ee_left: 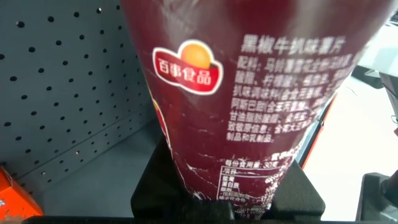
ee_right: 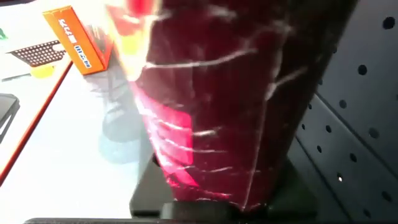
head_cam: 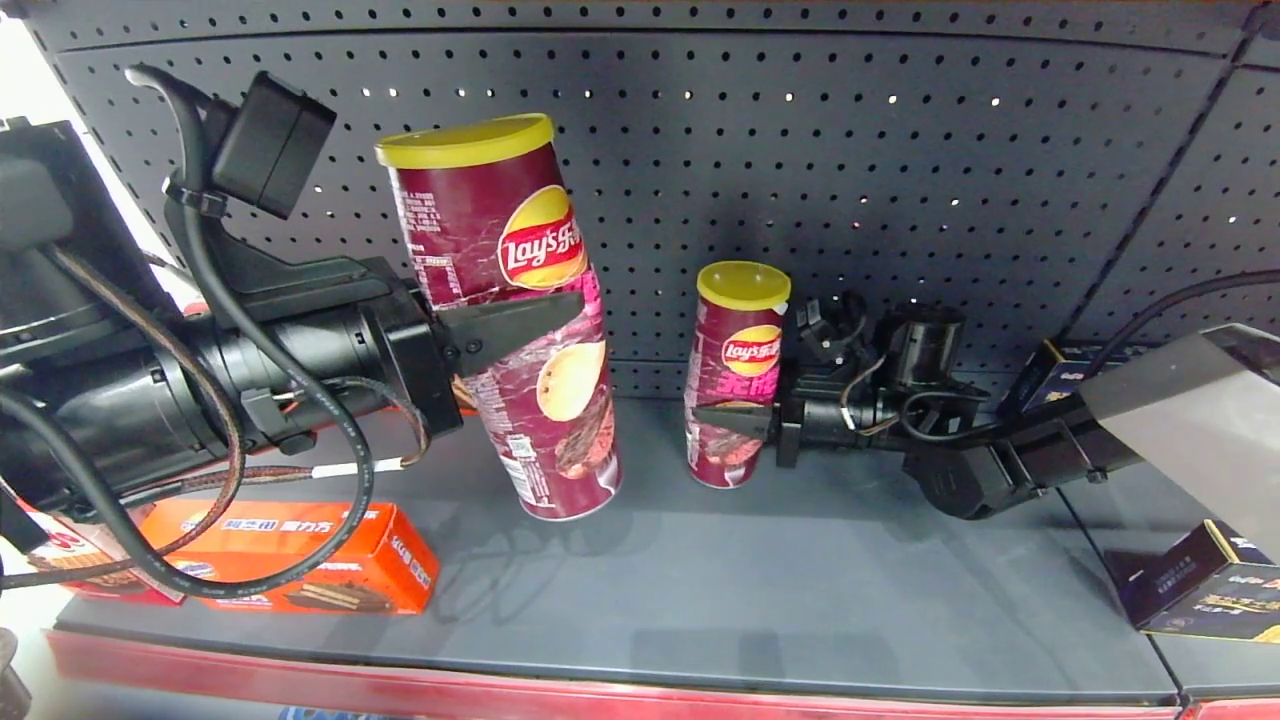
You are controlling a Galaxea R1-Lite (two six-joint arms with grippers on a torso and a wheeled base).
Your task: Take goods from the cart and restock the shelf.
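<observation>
Head view. Tall can (head_cam: pixel 500 300) with yellow lid, centre-left of frame, tilted with its top leaning left. Clamped at mid-body by left gripper (head_cam: pixel 540 330), one black finger (head_cam: pixel 520 320) across its front. Base down at the shelf (head_cam: pixel 800 580); cannot tell if touching. Short can (head_cam: pixel 735 370) with yellow lid, centre of frame, upright on the shelf close to the pegboard (head_cam: pixel 900 150). Pinched low on its side by right gripper (head_cam: pixel 745 415), arm coming in from the right. The two cans near each other, not touching. Orange box (head_cam: pixel 330 560) lying flat at lower left, by the shelf's front edge. Dark boxes (head_cam: pixel 1200 590) at lower right.

Left wrist view. Tall can (ee_left: pixel 249 106) close up, printed side facing the camera, held between the black fingers (ee_left: pixel 298 193) of left gripper (ee_left: pixel 230 199). Pegboard (ee_left: pixel 56 81) beside the can, corner of orange box (ee_left: pixel 12 196) at the picture's edge.

Right wrist view. Short can (ee_right: pixel 236 106) blurred and close, seated in right gripper (ee_right: pixel 230 199), closed around it. Pegboard (ee_right: pixel 360 112) just beside the can, grey shelf (ee_right: pixel 74 143) on the other side, orange box (ee_right: pixel 74 37) farther off.
</observation>
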